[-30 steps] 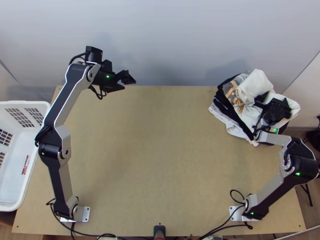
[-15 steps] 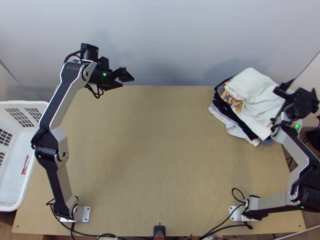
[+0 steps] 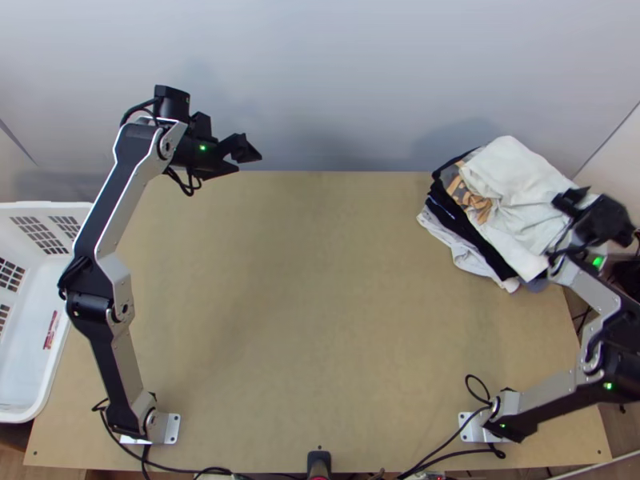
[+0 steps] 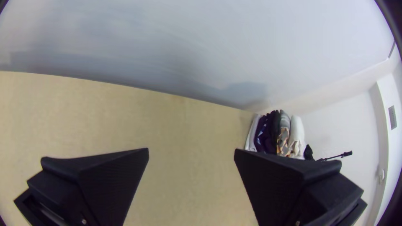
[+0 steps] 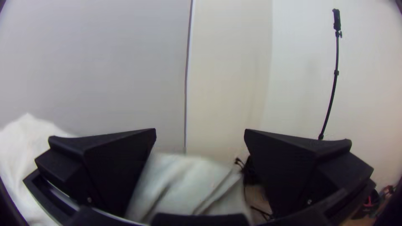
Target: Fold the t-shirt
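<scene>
My right gripper (image 3: 594, 210) and its wrist cover the near-right end of the white folded cloth (image 3: 512, 188) in the top view, so I can't trace its whole outline; this seems to be the t-shirt. It lies on top of the pile at the table's far right corner, folded into a thick, rumpled bundle with soft creases. Its long axis slants from far left to near right. Beneath it, a grey-and-orange patterned cloth (image 3: 458, 190), dark cloths (image 3: 445, 210) and a pale cloth (image 3: 460, 250) stick out on the left side.

My right fingers stand wide apart, holding nothing; white fabric shows beyond the gap, and I can't tell whether I touch it. My left gripper (image 3: 249, 164), near the table's far left, is also spread wide, its grasp empty. A white basket (image 3: 48, 210) sits beside the table's (image 3: 320, 320) left edge.
</scene>
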Robot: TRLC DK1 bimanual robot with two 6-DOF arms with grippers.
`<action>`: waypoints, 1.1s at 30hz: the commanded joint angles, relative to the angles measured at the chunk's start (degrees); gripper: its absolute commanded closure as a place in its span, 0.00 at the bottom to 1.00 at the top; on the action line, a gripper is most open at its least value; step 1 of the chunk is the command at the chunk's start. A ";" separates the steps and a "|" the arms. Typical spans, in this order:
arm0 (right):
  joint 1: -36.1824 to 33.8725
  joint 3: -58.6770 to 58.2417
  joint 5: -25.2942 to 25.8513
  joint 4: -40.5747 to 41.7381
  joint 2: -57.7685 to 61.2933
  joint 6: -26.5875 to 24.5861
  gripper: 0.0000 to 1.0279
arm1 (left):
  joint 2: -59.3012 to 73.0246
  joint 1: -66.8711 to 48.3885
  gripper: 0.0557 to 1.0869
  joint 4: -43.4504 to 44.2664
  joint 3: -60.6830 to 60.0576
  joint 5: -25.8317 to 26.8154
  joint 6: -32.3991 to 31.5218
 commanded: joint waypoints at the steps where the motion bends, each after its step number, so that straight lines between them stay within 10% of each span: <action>1: 2.96 16.59 0.72 -11.88 -10.03 -0.46 0.05 | -0.88 1.26 0.04 -0.19 -0.99 0.38 0.32; 12: 19.22 26.78 2.48 -10.56 2.45 1.21 0.05 | -3.34 2.84 0.04 -0.54 -2.30 -0.32 1.03; 23: 21.15 18.96 2.48 -6.61 22.58 -3.36 0.05 | -7.30 11.63 0.04 1.13 -4.50 -11.13 3.49; 33: 26.25 29.42 3.00 -16.28 -3.44 -7.40 0.04 | -18.81 20.86 0.04 8.16 -4.85 -22.65 4.98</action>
